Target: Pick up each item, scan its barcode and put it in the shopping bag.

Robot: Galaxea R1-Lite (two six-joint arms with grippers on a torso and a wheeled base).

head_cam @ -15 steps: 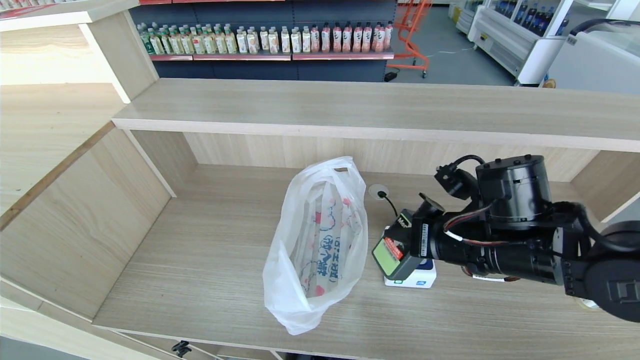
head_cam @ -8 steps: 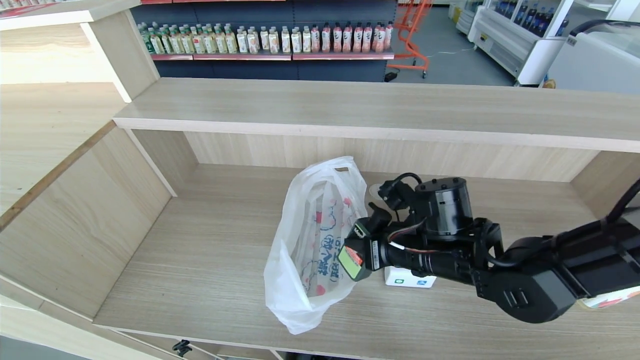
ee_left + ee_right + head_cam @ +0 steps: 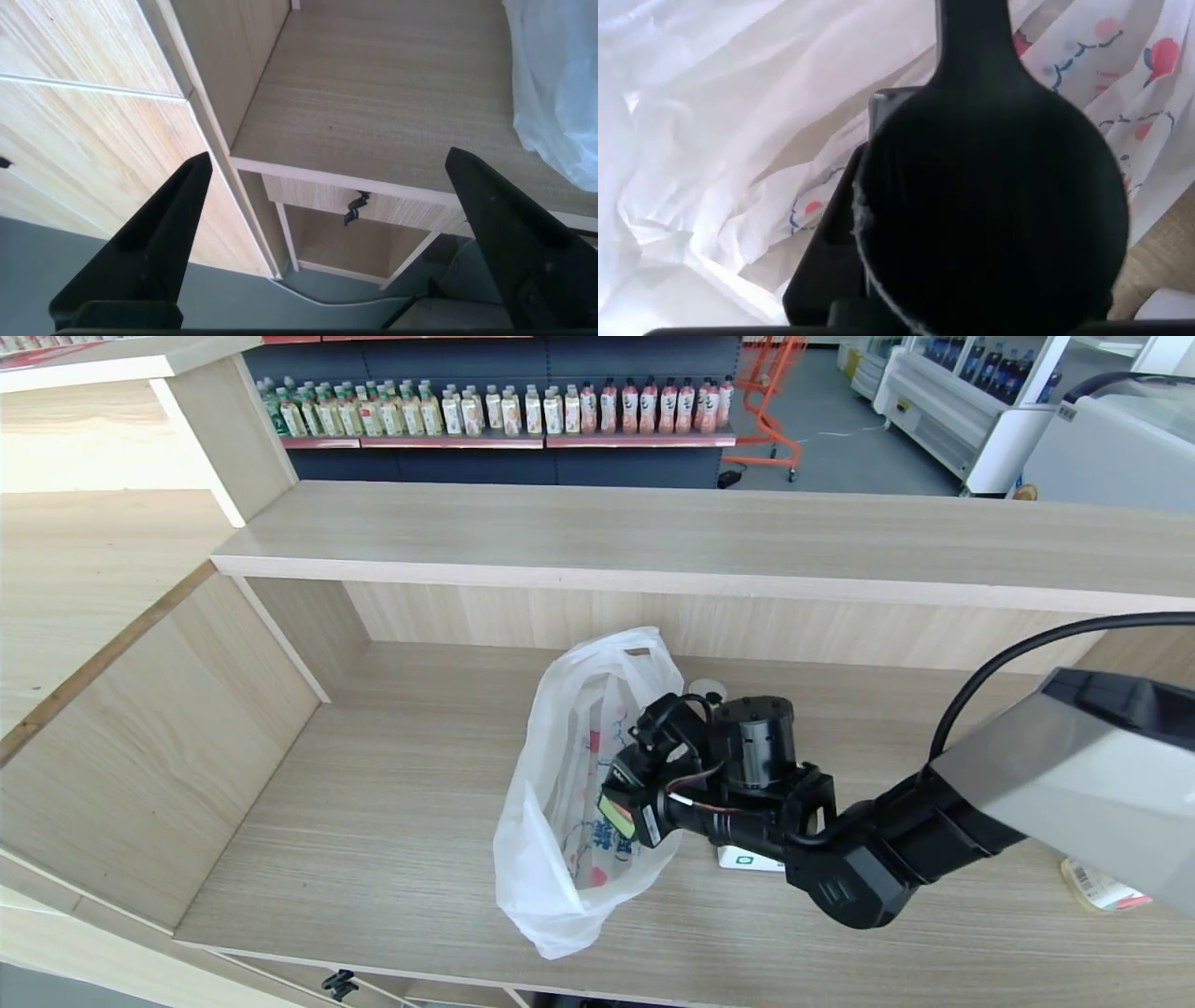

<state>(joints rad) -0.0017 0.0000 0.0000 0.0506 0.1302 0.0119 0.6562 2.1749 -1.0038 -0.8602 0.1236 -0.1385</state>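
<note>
The shopping bag (image 3: 579, 793) lies on the pale wooden worktop (image 3: 373, 840). It is thin white plastic, its handles point away from the robot and its mouth gapes upward. The bag is printed with pink and blue marks.

The right claw (image 3: 635, 803) is at the bag's mouth, over its right-hand rim. It is clenched on a small dark item (image 3: 616, 817) with a green and red label, and the labelled face is turned toward the bag's inside. In the right wrist view the item (image 3: 990, 205) is a dark mass close to the lens. The bag's white film (image 3: 719, 140) and its printed marks (image 3: 1120, 75) are all around it. I cannot tell whether the item touches the plastic.

Just beside the bag on its right stands a small white scanner box (image 3: 747, 861), mostly hidden by the right arm. Well apart from the bag, farther right, a bottle (image 3: 1102, 889) lies on the worktop.

The left claw (image 3: 329, 157) is released, its two dark fingers (image 3: 149, 252) spread wide. It hangs out past the worktop's near edge (image 3: 374, 84), on the left of the bag, and one white fold of the bag (image 3: 561, 84) shows beyond it. A small black latch (image 3: 353, 207) sits under that edge, nearer the robot than the bag.
</note>
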